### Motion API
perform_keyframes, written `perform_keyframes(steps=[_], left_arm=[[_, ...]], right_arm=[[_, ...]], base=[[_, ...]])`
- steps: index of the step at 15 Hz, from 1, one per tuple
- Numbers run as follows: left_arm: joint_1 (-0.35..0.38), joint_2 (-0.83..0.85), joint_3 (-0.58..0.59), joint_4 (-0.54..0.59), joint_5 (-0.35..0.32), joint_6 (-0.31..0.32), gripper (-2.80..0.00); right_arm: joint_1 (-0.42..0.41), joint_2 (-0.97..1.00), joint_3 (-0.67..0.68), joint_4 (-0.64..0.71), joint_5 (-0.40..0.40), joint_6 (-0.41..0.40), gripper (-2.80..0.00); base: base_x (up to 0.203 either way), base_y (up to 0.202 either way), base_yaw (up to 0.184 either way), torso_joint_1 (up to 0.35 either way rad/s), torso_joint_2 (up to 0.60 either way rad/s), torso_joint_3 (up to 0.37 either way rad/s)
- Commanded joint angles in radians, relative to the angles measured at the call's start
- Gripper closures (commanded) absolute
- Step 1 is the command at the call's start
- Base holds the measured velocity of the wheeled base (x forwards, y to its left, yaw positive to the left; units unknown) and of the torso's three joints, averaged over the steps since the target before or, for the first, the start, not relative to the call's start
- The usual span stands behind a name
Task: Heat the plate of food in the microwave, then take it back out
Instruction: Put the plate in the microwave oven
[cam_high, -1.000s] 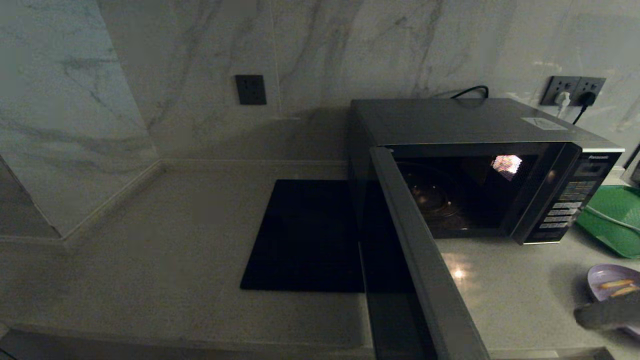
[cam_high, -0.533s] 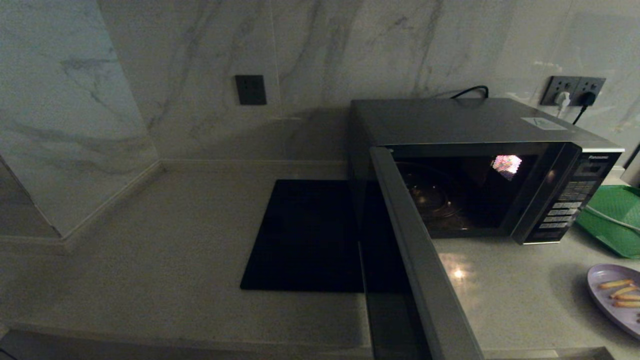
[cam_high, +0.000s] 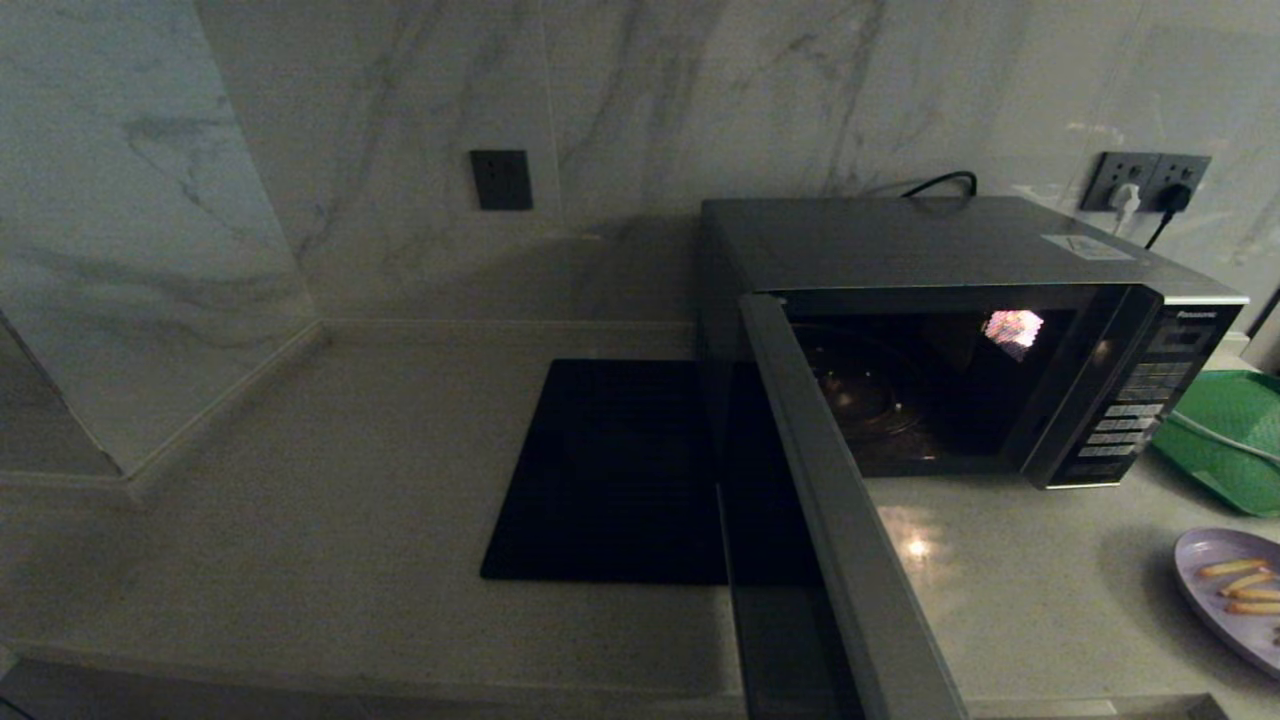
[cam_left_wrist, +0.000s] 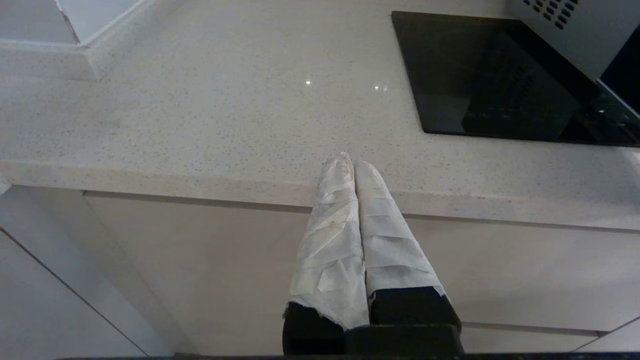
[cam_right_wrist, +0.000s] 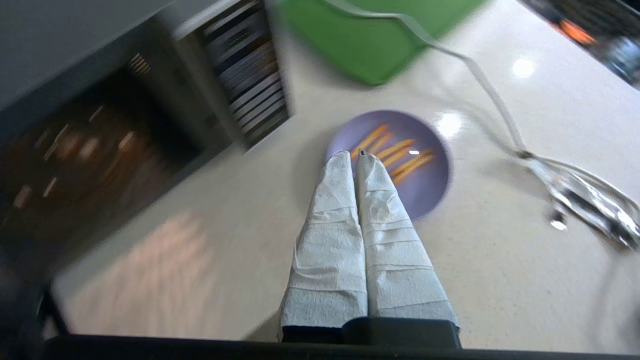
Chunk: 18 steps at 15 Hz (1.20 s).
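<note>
Plate of food (cam_high: 1232, 598) cut by right edge of head view, right of microwave (cam_high: 960, 330). Microwave door (cam_high: 850, 540) ran off bottom edge; cavity too dark to read. Green tray (cam_high: 1225, 440), right of microwave, also cut. In right wrist view microwave blurred, panel buttons unreadable. Neither arm appeared in head view.

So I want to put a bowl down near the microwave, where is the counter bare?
Bare counter runs from the wall corner to the black mat. A smaller patch lies before the microwave, between its open door and the plate of food. Right of the microwave it is crowded: green tray, cable.
</note>
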Motion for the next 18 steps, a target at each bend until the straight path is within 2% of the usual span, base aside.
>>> perform_keyframes(steps=[1, 7, 14, 16, 18], left_arm=[[0.0, 0.0, 0.0, 0.0, 0.0, -0.001, 0.0], [0.0, 0.0, 0.0, 0.0, 0.0, -0.001, 0.0], [0.0, 0.0, 0.0, 0.0, 0.0, -0.001, 0.0], [0.0, 0.0, 0.0, 0.0, 0.0, -0.001, 0.0], [0.0, 0.0, 0.0, 0.0, 0.0, -0.001, 0.0]], right_arm=[[-0.133, 0.079, -0.044, 0.014, 0.067, 0.0, 0.0], [-0.364, 0.253, -0.08, 0.077, 0.298, 0.027, 0.0], [-0.552, 0.507, -0.291, 0.304, 0.564, 0.03, 0.0], [-0.598, 0.542, -0.298, 0.307, 0.584, 0.024, 0.0], [-0.629, 0.575, -0.298, 0.254, 0.584, 0.014, 0.0]], base=[[0.0, 0.0, 0.0, 0.0, 0.0, 0.0], [0.0, 0.0, 0.0, 0.0, 0.0, 0.0], [0.0, 0.0, 0.0, 0.0, 0.0, 0.0], [0.0, 0.0, 0.0, 0.0, 0.0, 0.0], [0.0, 0.0, 0.0, 0.0, 0.0, 0.0]])
